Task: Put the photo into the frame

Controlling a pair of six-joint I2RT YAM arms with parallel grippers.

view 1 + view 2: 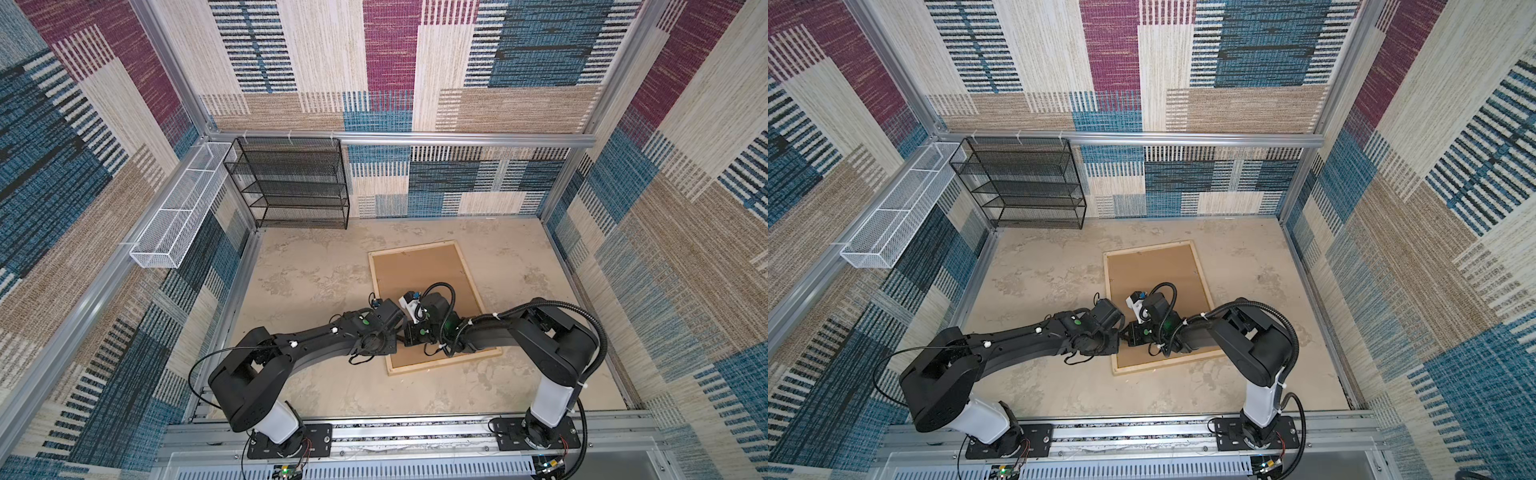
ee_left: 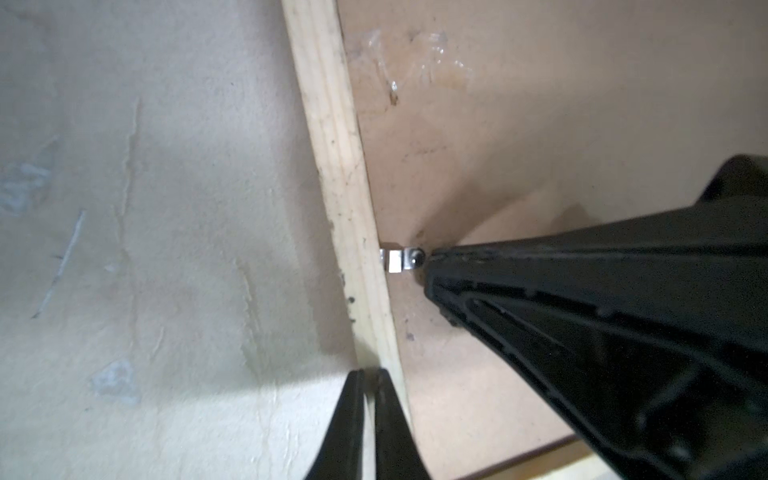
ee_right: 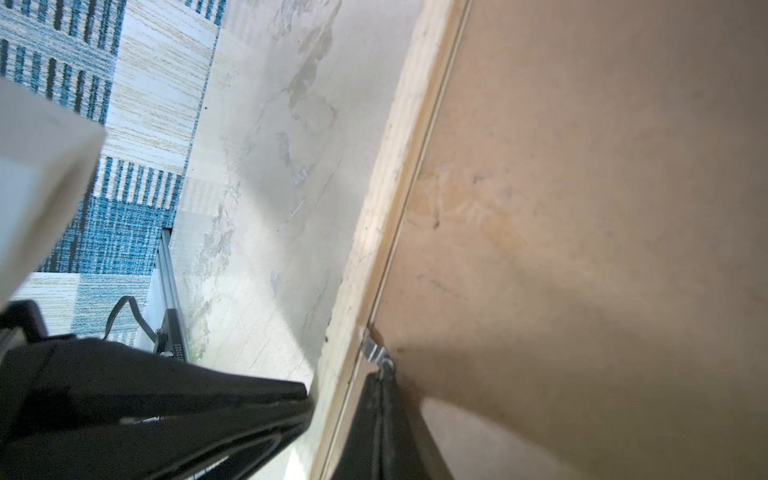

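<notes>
The frame lies flat on the worktop, back side up. In both top views it sits right of centre, and a brown board fills its opening. Both arms meet low over its left strip, toward the near end.

The left fingers are all but closed, with only a thin slit between them and nothing seen in it. Their tips sit at the strip's outer edge, on the worktop side. In the right wrist view they reach that outer edge, either touching it or just beside it.

The right fingers are pressed together and lie on the board side of the same strip. Their tips touch a small metal tab that sticks out from the strip's inner edge over the board. In the left wrist view the joined tip meets the tab's rounded end. The wood strip runs between the two pairs of fingers, and neither pair clasps it.
</notes>
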